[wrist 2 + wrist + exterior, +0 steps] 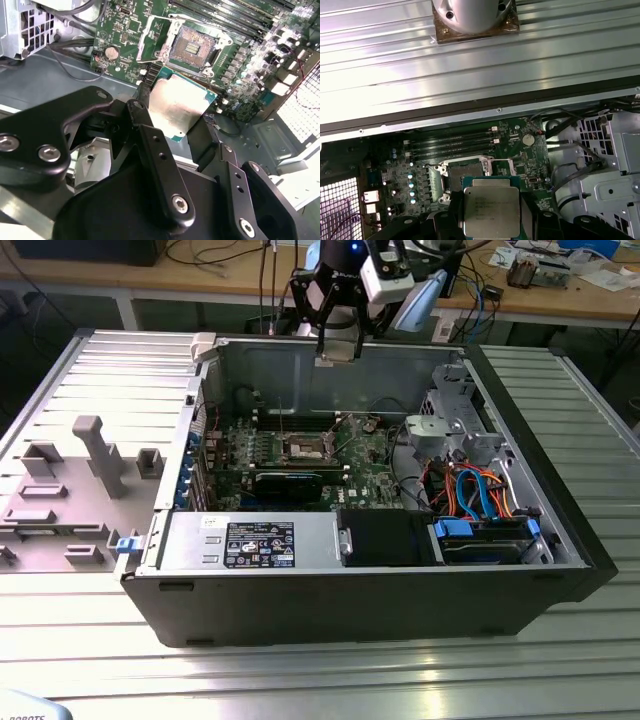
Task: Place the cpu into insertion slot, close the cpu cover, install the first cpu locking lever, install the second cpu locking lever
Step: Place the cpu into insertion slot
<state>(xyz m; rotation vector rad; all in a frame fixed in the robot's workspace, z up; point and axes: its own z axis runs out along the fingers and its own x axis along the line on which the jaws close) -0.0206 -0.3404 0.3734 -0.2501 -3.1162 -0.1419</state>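
Observation:
My gripper (pixel 337 343) hangs above the open computer case, over its far wall. In both wrist views it is shut on the cpu (pixel 180 107), a flat square chip with a dull silver top (pixel 491 205), held by two opposite edges between the black fingers (pixel 150 140). Below and ahead lies the insertion slot (pixel 194 46) on the green motherboard, its contact field bare (pixel 470 172). The silvery cpu cover (pixel 149 39) sits swung back at the slot's edge. In the exterior view the slot (pixel 305 448) is at the middle of the board, lower than the gripper.
A long black card (pixel 290 483) lies just in front of the slot. A grey drive cage (pixel 450 430) and orange and blue cables (pixel 470 490) fill the exterior view's right. The case's walls (pixel 330 380) ring the board. Grey fixture blocks (pixel 90 450) stand outside on the exterior view's left.

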